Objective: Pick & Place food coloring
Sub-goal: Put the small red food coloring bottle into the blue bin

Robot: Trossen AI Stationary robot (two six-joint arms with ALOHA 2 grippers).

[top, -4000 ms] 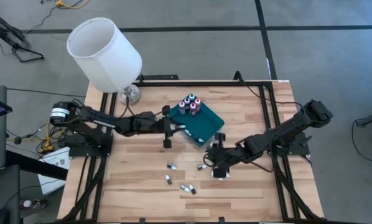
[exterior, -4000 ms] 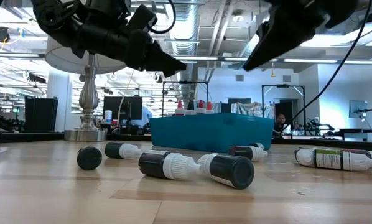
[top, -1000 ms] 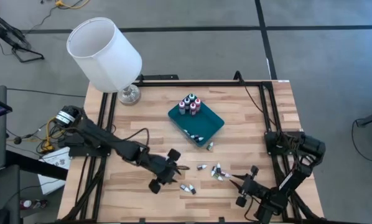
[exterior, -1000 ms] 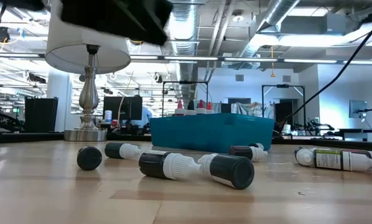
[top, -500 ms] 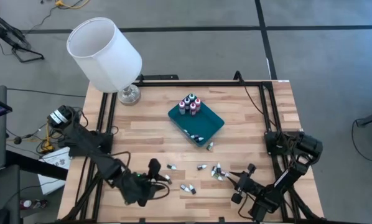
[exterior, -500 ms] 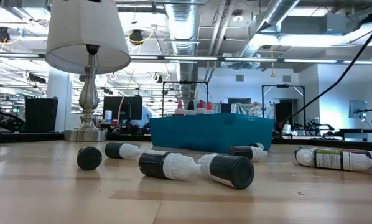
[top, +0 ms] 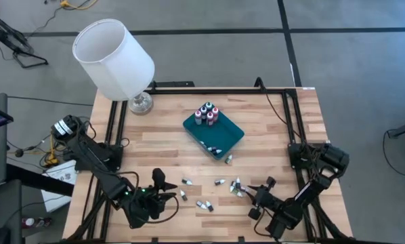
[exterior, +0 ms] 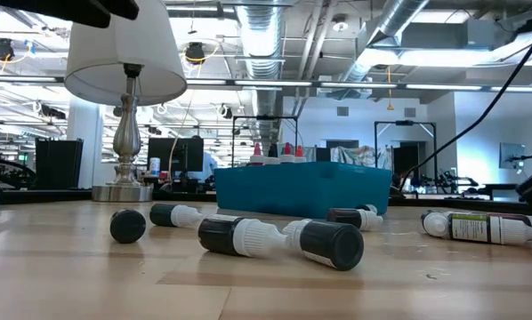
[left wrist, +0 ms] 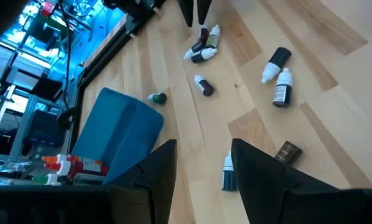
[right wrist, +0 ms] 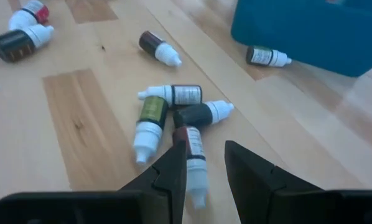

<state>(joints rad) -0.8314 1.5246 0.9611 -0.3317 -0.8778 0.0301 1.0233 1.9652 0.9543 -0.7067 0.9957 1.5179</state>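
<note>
Left pincer [top: 163, 192] is raised near the table's front left edge, fingers [left wrist: 162, 171] apart w/ nothing between them. Right pincer [top: 257, 197] is at the front right, just beside a small cluster of bottles [right wrist: 173, 112]; its fingers [right wrist: 173, 168] stand a little apart, nothing gripped, one bottle lying on the wood seen thru the gap.

Food coloring: a group of bottles stands upright in the far corner of the blue tray [top: 229, 139] near mid-table, approx six w/ pink, red & teal tops [top: 206, 113]. One or two more lie flat inside the tray toward its near side. Another lies on the table [top: 284, 115] just beside the tray's front corner. The rest are scattered on their sides across the front of the table, btwn the two arms [exterior: 248, 236], dark bodies w/ whitish caps.

White lamp [top: 114, 57] stands at the back left corner
</note>
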